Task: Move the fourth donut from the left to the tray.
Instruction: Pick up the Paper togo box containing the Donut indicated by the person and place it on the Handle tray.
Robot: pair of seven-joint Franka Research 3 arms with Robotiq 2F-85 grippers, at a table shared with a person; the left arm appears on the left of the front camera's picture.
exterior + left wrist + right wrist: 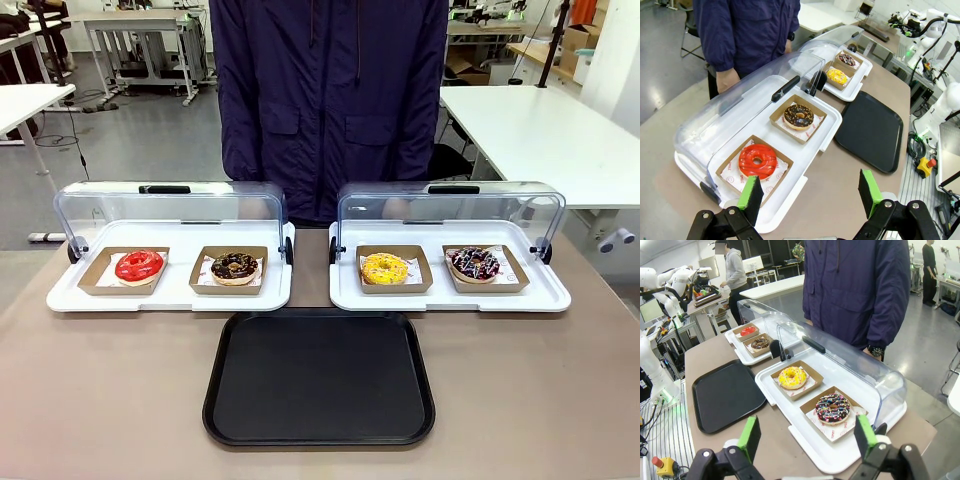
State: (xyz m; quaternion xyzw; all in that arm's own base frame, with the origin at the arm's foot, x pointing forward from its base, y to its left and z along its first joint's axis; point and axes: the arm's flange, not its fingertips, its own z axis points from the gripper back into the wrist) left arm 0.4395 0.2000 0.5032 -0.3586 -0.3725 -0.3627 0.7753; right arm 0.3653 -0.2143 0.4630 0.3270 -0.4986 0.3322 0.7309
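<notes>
Approach not yet begun: right gripper (807, 434) hangs above the near right end of the table with its jaws spread wide and nothing between them; left gripper (809, 190) is likewise spread and holding nothing, at the left end. The fourth donut (474, 263) is the rightmost of the row. It sits in its brown cardboard holder (510, 281) on the right white tray (450, 298), just right of the yellow donut (385, 268) and far-right of the black tray (320, 380). The clear lid (450, 205) is tipped up and back toward the person, so the near side is open. The right arm looks like the one to use. It should come in low from the near side, under the lid edge, and pinch the holder's near wall rather than the icing. Then it should lift enough to clear the white tray's lip, keep the holder level, carry it left and near, and set it flat on the bare tray surface. The main risk is clipping the lid or nudging the yellow donut's holder. Orientation: the donut lies flat with its hole up. As a ring it has no long axis and no pointing direction. The holder looks squared to the table edges, perhaps slightly longer left-right, though that can't be told firmly.
</notes>
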